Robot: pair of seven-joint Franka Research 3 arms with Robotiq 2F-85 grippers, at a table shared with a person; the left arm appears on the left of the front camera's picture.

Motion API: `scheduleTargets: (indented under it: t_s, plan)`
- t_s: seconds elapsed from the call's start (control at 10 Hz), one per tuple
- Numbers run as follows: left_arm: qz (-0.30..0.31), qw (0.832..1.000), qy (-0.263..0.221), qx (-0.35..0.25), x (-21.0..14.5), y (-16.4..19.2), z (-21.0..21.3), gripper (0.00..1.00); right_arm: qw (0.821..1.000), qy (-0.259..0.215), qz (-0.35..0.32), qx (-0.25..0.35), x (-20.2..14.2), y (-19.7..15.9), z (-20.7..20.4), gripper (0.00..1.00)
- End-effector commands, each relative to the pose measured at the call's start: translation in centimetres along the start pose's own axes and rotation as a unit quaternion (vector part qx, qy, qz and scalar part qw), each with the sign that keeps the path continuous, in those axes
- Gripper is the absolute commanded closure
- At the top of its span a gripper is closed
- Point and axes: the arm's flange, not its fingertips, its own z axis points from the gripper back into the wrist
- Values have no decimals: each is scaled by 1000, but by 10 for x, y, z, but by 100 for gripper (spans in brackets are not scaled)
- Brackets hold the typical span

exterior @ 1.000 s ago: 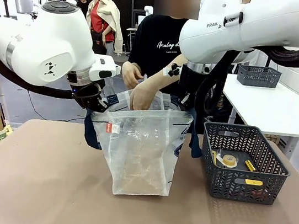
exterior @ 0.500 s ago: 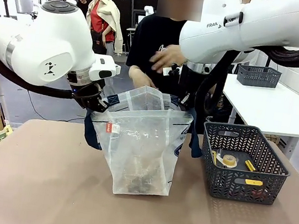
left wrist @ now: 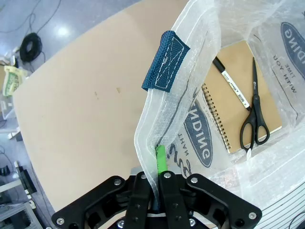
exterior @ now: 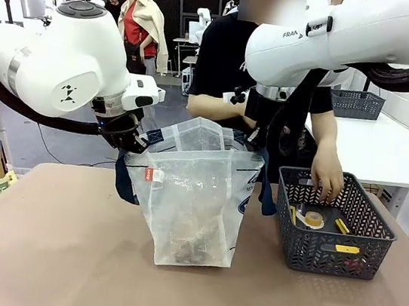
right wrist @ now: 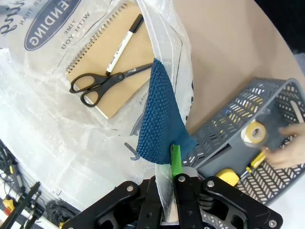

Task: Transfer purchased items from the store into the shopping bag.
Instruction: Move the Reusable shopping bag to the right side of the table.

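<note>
**Hand out of bag, now in basket: next item on its way**

The bag (exterior: 198, 198) stands mid-counter (exterior: 53, 253), upright, mouth open. On its bottom the notebook (left wrist: 243, 105) lies flat, with the pen (left wrist: 231, 82) and scissors (left wrist: 252, 119) on top of it. A second ago only a pale brown sheet showed through the plastic from the front. Dark shapes appeared half a second ago, so something looks newly dropped in, probably the scissors and pen.

The left fingers (left wrist: 161, 160) are pressed together on the bag's rim, just below a navy strap (left wrist: 164, 59). The right fingers (right wrist: 176, 160) pinch the opposite rim in the same way. Neither arm has shifted over the last second, and the mouth keeps its shape.

Change: the person's hand (exterior: 328, 178) was at the bag mouth, then lifted clear. It now reaches into the basket (exterior: 305, 247) beside the bag, close to the tape (exterior: 310, 217). Yellow pieces (exterior: 346, 249) lie there too.

Reading: one drop is done and another pick seems under way, so the transfer is partway. The arms' job for now is to hold the mouth open.
</note>
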Motion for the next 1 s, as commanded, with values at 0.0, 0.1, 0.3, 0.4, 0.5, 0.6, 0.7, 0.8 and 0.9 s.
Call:
scheduleTargets:
  t_s: [0.0, 0.1, 0.3, 0.4, 0.5, 0.6, 0.7, 0.8, 0.9]
  plan:
    - [-5, 1000, 2, 13, -4, 6, 1, 100, 1000, -1, -4, -3, -3, -4, 1, 100]
    - [-5, 1000, 2, 13, -4, 6, 1, 100, 1000, -1, -4, -3, -3, -4, 1, 100]
    - [-5, 1000, 2, 13, -4, 6, 1, 100, 1000, -1, -4, -3, -3, -4, 1, 100]
    - [-5, 1000, 2, 13, -4, 6, 1, 100, 1000, -1, -4, -3, -3, -4, 1, 100]
    - [-5, 1000, 2, 13, -4, 6, 1, 100, 1000, -1, -4, -3, -3, -4, 1, 100]
    - [-5, 1000, 2, 13, -4, 6, 1, 100, 1000, -1, -4, -3, -3, -4, 1, 100]
    - [-5, 1000, 2, 13, -4, 6, 1, 100, 1000, -1, -4, -3, -3, -4, 1, 100]
    - [-5, 1000, 2, 13, -4, 6, 1, 100, 1000, -1, -4, -3, -3, -4, 1, 100]
    - [-5, 1000, 2, 13, -4, 6, 1, 100, 1000, -1, -4, -3, -3, -4, 1, 100]
